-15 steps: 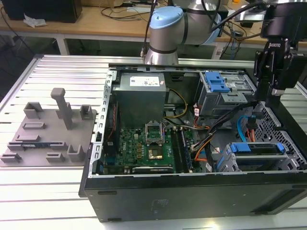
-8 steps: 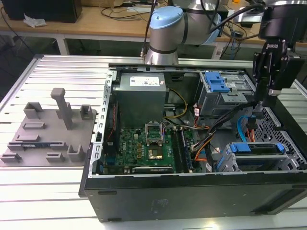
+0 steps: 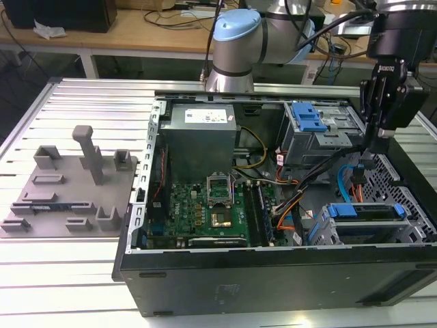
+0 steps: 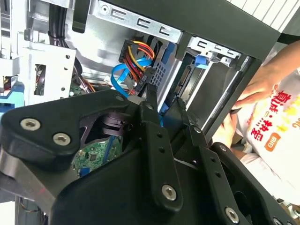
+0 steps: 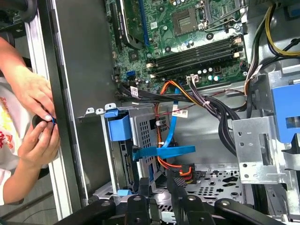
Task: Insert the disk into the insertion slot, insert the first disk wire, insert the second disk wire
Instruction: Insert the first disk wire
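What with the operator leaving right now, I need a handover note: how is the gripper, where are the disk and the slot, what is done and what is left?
Gripper: open by a narrow gap, nothing between, inside the case beside the insertion slot, among the wires.
Disk: seated in the slot, blue carrier showing.
Wires: blue cable and orange wire bundle lie by the slot next to the gripper; whether either is plugged in cannot be told.
Done: disk insertion. Left: the two wires, unless already plugged.
Note: a person's hands are at the case edge.
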Controlling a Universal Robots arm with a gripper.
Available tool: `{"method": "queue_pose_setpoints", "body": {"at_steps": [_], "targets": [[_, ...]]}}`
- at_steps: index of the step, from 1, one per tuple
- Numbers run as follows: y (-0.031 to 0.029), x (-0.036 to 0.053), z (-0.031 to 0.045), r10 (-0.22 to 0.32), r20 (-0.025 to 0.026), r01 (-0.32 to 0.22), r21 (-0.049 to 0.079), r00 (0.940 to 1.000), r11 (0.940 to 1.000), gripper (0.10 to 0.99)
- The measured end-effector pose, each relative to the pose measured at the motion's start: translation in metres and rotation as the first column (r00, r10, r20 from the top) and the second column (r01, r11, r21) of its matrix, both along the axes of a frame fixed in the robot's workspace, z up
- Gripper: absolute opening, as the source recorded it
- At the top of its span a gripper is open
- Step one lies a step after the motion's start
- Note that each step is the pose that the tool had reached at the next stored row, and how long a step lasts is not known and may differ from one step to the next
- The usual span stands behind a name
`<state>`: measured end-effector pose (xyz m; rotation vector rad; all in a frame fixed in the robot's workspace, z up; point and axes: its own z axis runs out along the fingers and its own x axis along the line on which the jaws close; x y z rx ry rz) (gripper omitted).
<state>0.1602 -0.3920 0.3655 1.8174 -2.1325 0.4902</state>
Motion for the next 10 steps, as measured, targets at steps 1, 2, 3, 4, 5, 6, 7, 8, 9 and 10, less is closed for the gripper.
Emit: {"method": "queue_pose_setpoints", "body": {"at_steps": [1, 2, 3, 4, 5, 6, 7, 8, 9, 10], "targets": [[0.0020, -0.0001, -0.0005, 0.000, 0.0000, 0.000, 0.000, 1.0000, 1.0000, 0.325], [0.0062, 0.0000, -0.0015, 0.001, 0.0000, -0.001, -0.001, 1.0000, 1.0000, 0.325], [0.0069, 0.0000, -0.0018, 0.004, 0.0000, -0.004, -0.002, 1.0000, 1.0000, 0.325], [0.0070, 0.0000, -0.0020, 0.009, -0.0001, -0.009, -0.003, 1.0000, 1.0000, 0.325], [0.0072, 0.0001, -0.0022, 0.018, -0.0008, -0.018, -0.010, 0.9998, 0.9998, 0.325], [0.0073, 0.0001, -0.0025, 0.024, -0.0016, -0.024, -0.015, 0.9997, 0.9996, 0.341], [0.0073, 0.0001, -0.0029, 0.026, -0.0020, -0.026, -0.018, 0.9997, 0.9995, 0.341], [0.0073, 0.0000, -0.0034, 0.028, -0.0023, -0.028, -0.021, 0.9996, 0.9994, 0.404], [0.0077, 0.0000, -0.0044, 0.029, -0.0024, -0.029, -0.025, 0.9996, 0.9993, 0.404], [0.0080, 0.0000, -0.0051, 0.029, -0.0025, -0.029, -0.028, 0.9996, 0.9992, 0.404]]}}
